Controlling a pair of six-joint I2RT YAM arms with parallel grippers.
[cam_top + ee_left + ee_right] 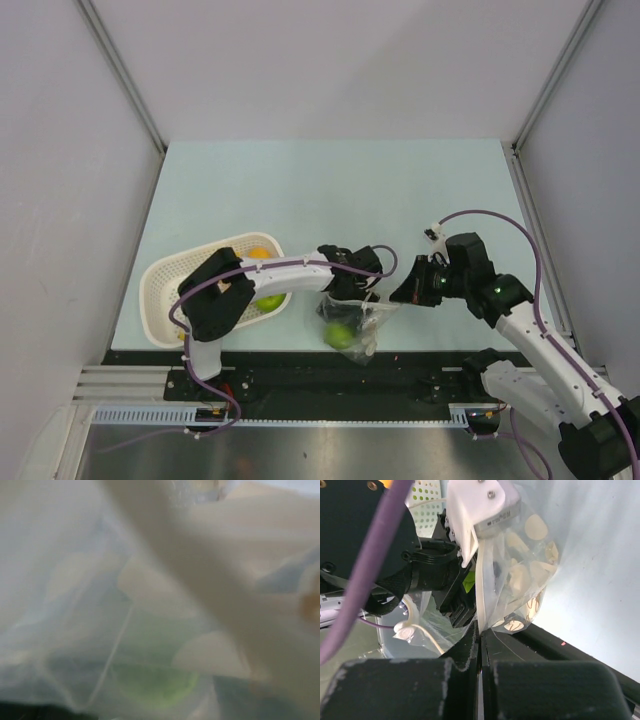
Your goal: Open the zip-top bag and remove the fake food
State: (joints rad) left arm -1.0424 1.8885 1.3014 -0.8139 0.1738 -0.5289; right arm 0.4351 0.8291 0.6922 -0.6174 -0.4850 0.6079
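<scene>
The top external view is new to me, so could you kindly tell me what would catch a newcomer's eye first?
The clear crinkly zip-top plastic bag at the near edge of the pale blue table stands out, with a round green plastic apple inside and the left hand and right hand meeting over it. Left of it sits a white perforated plastic basket holding an orange plastic fruit and a green plastic fruit.

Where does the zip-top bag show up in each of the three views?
Top external: zip-top bag low centre, by the near edge of the table.
Left wrist: the bag fills the frame, blurred.
Right wrist: centre-right, its film pinched in the right tool.
Shared landmark: green apple inside the bag, also in the left wrist view.
</scene>
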